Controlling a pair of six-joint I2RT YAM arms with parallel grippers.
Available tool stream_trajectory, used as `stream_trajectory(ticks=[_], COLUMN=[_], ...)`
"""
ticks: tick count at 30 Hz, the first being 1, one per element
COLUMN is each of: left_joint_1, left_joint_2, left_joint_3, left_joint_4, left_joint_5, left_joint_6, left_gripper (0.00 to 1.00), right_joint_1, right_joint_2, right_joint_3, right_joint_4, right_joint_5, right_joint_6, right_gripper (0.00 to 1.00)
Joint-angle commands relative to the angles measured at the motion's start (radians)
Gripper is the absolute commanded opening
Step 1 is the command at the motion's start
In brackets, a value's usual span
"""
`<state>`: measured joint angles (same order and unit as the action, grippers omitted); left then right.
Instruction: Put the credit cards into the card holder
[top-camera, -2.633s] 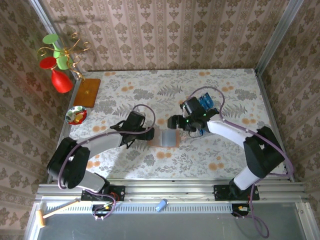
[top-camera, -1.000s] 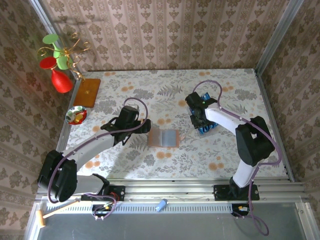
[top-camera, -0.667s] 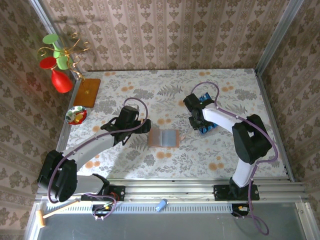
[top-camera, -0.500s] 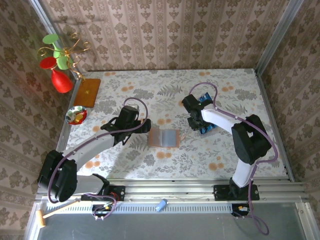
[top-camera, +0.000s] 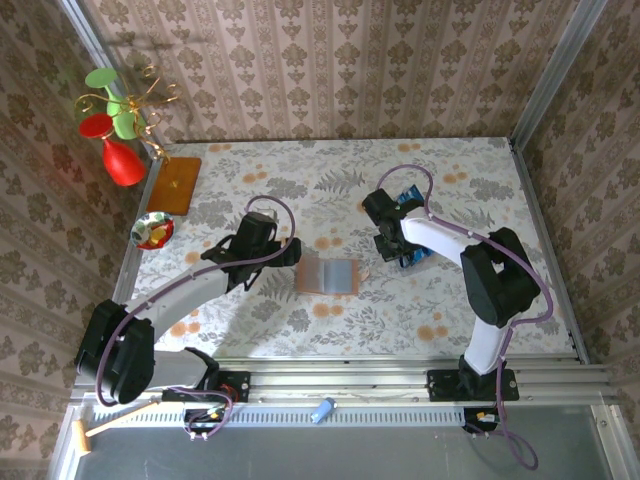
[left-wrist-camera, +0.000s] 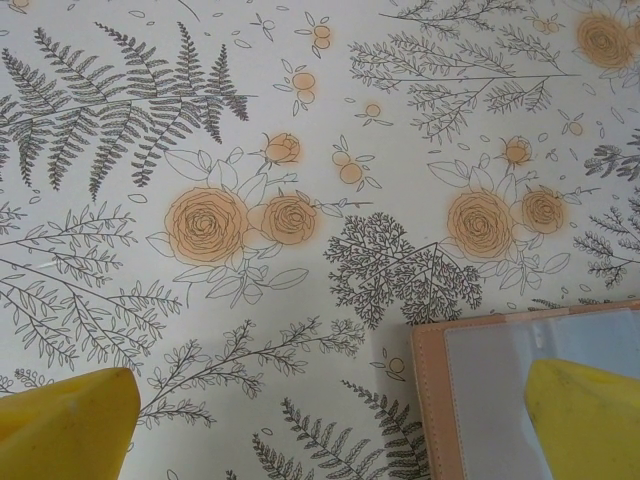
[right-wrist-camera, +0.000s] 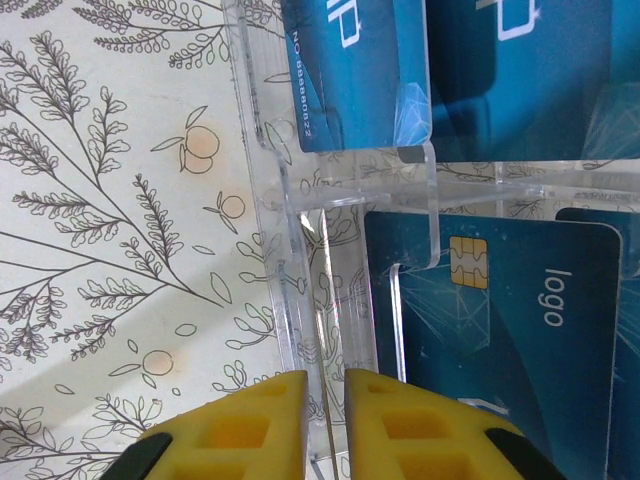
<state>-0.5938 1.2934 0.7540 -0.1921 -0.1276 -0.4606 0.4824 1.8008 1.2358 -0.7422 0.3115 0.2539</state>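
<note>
While you look down on the flower-patterned bench (top-camera: 330, 170), both arms reach in from its near edge toward the middle. Your left arm (top-camera: 190, 290) bends in from the near-left corner and ends just left of the card holder (top-camera: 328, 277). The holder lies open and flat near the bench's centre, greyish inside facing up. Your right arm (top-camera: 480, 270) curls in from the near-right corner. Its wrist is down at a clear plastic stand (top-camera: 408, 250), which sits right of centre, between the card holder and the right edge.

At the far-left corner an orange-brown wooden board (top-camera: 176, 185) lies flat. A small bowl (top-camera: 153, 230) sits by the left edge, a little nearer to you than the board.

The credit cards (right-wrist-camera: 500, 300) sit in the slots of the clear stand, blue with pale markings. One of them shows a chip and the word "logo".

On the left wrist view, your left fingers (left-wrist-camera: 60, 425) are spread wide apart with nothing between them. One hangs over bare cloth, the other over the clear pocket of the card holder.

On the right wrist view, your right fingers (right-wrist-camera: 260, 425) are nearly together, with a thin slit between them at the edge of the stand. A clear wall of the stand runs into that slit. You cannot tell whether they are clamped on it, on a card, or on nothing.
</note>
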Motion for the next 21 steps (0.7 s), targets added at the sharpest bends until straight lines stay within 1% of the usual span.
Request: stream_trajectory(ticks=[1,5,8,15,18,19,21], left_joint_1=[0.005,0.005,0.005,0.005,0.005,0.005,0.005], left_joint_2=[0.004,0.008,0.012,0.016,0.017,0.018,0.022], left_joint_3=[-0.008,-0.003,0.002,0.014,0.015,0.016,0.022], left_joint_4=[0.011,0.011,0.011,0.009,0.009,0.011,0.006], left_joint_5=[0.010,0.013,0.015,0.019,0.020,0.019,0.023], left_joint_6=[-0.002,0.002,0.002,0.007,0.012,0.012,0.015], left_gripper=[1.00,1.00,1.00,1.00,1.00,1.00,1.00], right_joint_1=[-0.002,-0.005,-0.005,-0.005,-0.004,-0.004,-0.002], right_joint_2=[0.011,0.011,0.010,0.002,-0.011,-0.015,-0.026], right_joint_3=[0.023,0.021,0.021,0.026,0.032,0.038,0.044], right_joint_4=[-0.026,-0.026,-0.026,-0.036,-0.046,-0.048,-0.055], right_joint_5=[0.021,0.008,0.000,-0.012,-0.018,-0.021,-0.023], right_joint_6=[-0.023,-0.038,-0.050,-0.094,-0.109,-0.113,-0.120], right_gripper=[0.19,0.14,0.13,0.04,0.03,0.00,0.00])
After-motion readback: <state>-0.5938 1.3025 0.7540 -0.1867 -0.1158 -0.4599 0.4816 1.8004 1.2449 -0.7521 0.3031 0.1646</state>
